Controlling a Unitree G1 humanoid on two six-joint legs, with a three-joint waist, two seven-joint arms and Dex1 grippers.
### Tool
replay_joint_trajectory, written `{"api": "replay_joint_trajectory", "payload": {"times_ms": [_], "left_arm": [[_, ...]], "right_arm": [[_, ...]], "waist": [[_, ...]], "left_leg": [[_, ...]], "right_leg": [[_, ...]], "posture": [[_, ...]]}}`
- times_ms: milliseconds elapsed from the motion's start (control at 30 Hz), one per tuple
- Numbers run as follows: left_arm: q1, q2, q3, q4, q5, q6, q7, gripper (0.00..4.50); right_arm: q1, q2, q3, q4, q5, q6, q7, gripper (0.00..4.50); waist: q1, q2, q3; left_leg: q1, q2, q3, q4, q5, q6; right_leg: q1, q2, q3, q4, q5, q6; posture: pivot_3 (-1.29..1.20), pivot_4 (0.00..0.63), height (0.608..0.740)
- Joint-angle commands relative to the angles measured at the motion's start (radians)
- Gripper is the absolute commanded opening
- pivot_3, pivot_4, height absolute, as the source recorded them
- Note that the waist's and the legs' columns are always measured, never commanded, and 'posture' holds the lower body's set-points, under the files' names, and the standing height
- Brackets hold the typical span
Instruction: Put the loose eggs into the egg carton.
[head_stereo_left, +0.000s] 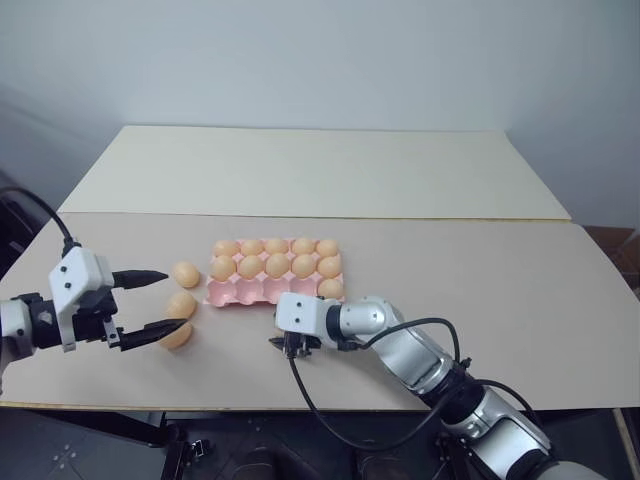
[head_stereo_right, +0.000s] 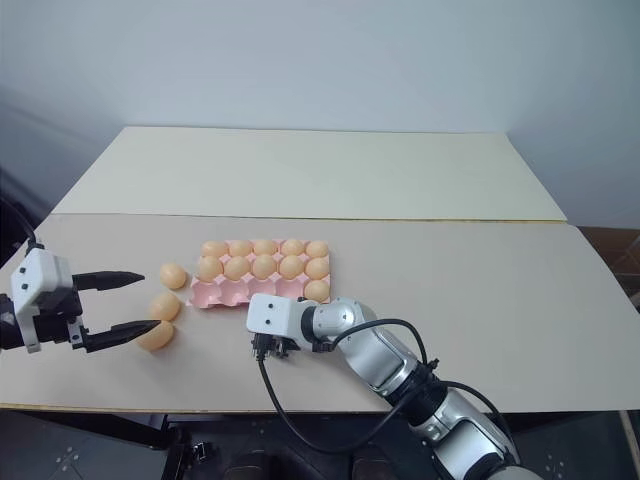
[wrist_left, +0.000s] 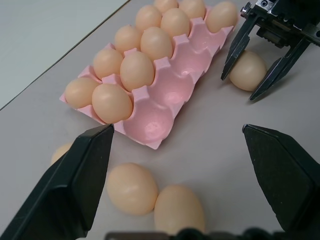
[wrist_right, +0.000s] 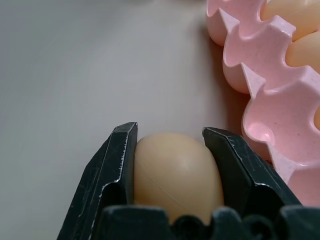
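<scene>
The right pincer (wrist_right: 170, 172) is clenched on one egg (wrist_right: 176, 172), its two black fingers pressed against opposite sides of the shell, low in the middle of the head view just below the egg carton (head_stereo_left: 250, 292). The egg appears to sit at worktop (head_stereo_left: 520, 300) level, so the lift probably has not begun. The left pincer (head_stereo_left: 150, 304) at the lower left of the frame is released, its fingers spread wide, with nothing between them; three loose eggs (head_stereo_left: 181, 304) lie beside its tips, just left of the carton.

The pink carton sits at the centre of the frame. Its two far rows are full and the near row holds one egg at its right end, leaving four cups empty.

The eggs look smooth and rounded, so they are likely to be slippery and to roll if nudged. They seem light, and a faint seam on the held one hints at a hollow shell that could give under a hard squeeze. The safest hold is probably across the widest part, as now, with gentle pressure. The moulded carton looks thin and light and may slide if an egg is pushed in at an angle.
</scene>
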Motion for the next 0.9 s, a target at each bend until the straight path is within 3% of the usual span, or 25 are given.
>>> {"api": "replay_joint_trajectory", "payload": {"times_ms": [33, 233, 567, 700, 900], "left_arm": [[-0.017, 0.009, 0.011, 0.0, 0.002, -0.019, 0.0, 4.5], [-0.018, 0.012, 0.014, 0.01, 0.004, -0.026, -0.006, 4.5], [-0.025, 0.01, 0.008, 0.004, -0.014, -0.02, -0.015, 4.5], [-0.019, 0.009, 0.013, -0.002, -0.015, -0.017, -0.015, 4.5], [-0.012, 0.006, 0.018, -0.004, -0.013, -0.017, -0.012, 4.5]], "right_arm": [[0.003, 0.003, -0.072, -0.111, 0.039, 0.051, 0.006, 1.96], [-0.025, -0.03, -0.167, -0.207, 0.088, 0.098, 0.02, 1.96], [-0.116, -0.007, -0.208, 0.047, 0.026, -0.087, -0.091, 1.96], [-0.125, 0.02, -0.229, 0.052, 0.057, -0.085, -0.077, 1.96], [-0.114, 0.014, -0.229, -0.001, 0.068, -0.082, -0.06, 3.95]], "waist": [[0.0, 0.0, 0.0], [0.0, 0.0, 0.0], [-0.001, 0.0, 0.0], [-0.002, 0.0, 0.0], [-0.001, 0.0, 0.0]], "left_leg": [[0.0, 0.0, 0.0, 0.0, 0.0, 0.0], [-0.001, 0.0, 0.0, 0.0, 0.0, 0.0], [-0.002, 0.0, 0.0, 0.0, 0.0, 0.0], [-0.01, 0.0, 0.001, 0.0, 0.001, -0.001], [-0.012, 0.0, 0.0, 0.0, 0.001, -0.001]], "right_leg": [[0.0, 0.0, 0.0, 0.0, 0.0, 0.0], [-0.001, 0.0, 0.0, 0.0, 0.0, 0.0], [-0.002, 0.0, 0.0, 0.0, 0.0, 0.0], [-0.014, 0.0, 0.002, 0.005, 0.0, 0.0], [-0.014, 0.0, 0.002, 0.004, 0.0, 0.0]], "posture": [[0.0, 0.15, 0.74], [0.0, 0.15, 0.74], [0.0, 0.15, 0.74], [0.0, 0.15, 0.74], [0.0, 0.15, 0.74]]}}
